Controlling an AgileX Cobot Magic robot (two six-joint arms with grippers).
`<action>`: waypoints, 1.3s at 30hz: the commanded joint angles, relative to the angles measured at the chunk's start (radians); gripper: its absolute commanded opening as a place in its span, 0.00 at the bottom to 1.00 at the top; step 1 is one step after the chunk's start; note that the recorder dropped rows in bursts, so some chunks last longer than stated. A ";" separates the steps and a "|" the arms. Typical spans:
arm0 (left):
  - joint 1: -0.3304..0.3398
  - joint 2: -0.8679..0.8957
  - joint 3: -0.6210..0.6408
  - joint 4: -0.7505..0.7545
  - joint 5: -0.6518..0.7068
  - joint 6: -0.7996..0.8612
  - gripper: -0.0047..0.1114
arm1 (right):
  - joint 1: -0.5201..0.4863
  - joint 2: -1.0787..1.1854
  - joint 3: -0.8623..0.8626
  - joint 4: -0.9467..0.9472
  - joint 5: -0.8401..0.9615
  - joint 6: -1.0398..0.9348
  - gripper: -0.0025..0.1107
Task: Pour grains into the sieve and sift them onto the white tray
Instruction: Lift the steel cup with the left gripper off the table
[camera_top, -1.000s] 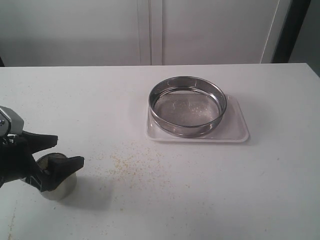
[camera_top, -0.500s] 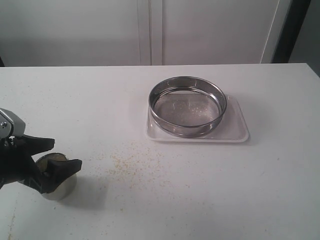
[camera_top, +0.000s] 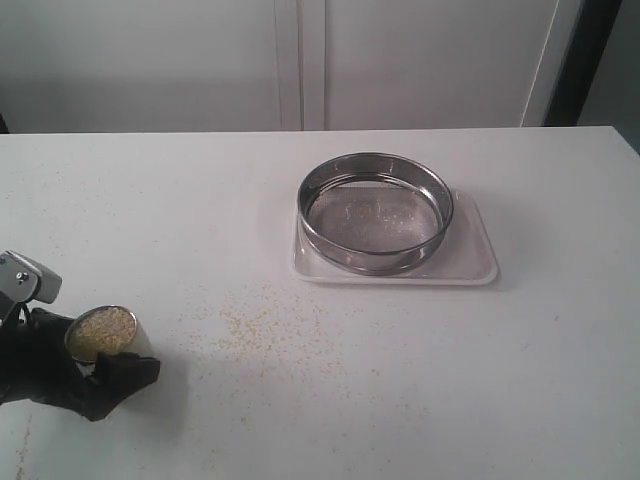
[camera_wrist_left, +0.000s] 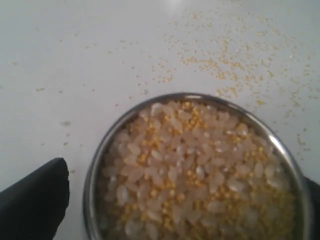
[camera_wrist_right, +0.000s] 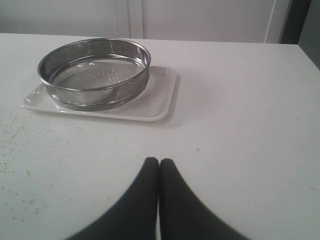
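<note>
A small steel cup (camera_top: 132, 342) full of grains (camera_top: 102, 332) stands at the table's front left. My left gripper (camera_top: 95, 345) is open and straddles the cup, its black fingers (camera_top: 128, 372) on either side. In the left wrist view the yellow and whitish grains (camera_wrist_left: 195, 170) fill the cup (camera_wrist_left: 95, 170), and a gap shows between its rim and one finger (camera_wrist_left: 35, 200). The sieve (camera_top: 330, 245) sits on the white tray (camera_top: 470, 262) at the middle right, with only specks on its mesh. My right gripper (camera_wrist_right: 159, 162) is shut and empty above bare table, with the sieve (camera_wrist_right: 95, 95) and tray (camera_wrist_right: 160, 95) beyond it.
Loose yellow grains (camera_top: 265, 325) are scattered over the table between the cup and the tray, also seen beyond the cup (camera_wrist_left: 235, 60). White cabinet doors (camera_top: 300, 60) stand behind the table's far edge.
My left gripper has dropped lower. Its fingers now sit down around the cup, and the grains inside show from above.
</note>
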 joint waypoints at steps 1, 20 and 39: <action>-0.006 0.033 0.008 0.008 0.003 -0.003 0.94 | -0.008 -0.006 0.006 -0.008 -0.001 0.000 0.02; -0.006 0.124 0.008 -0.034 -0.019 0.073 0.73 | -0.008 -0.006 0.006 -0.008 -0.001 0.000 0.02; -0.006 0.117 0.008 -0.054 -0.043 0.097 0.04 | -0.008 -0.006 0.006 -0.008 -0.001 0.000 0.02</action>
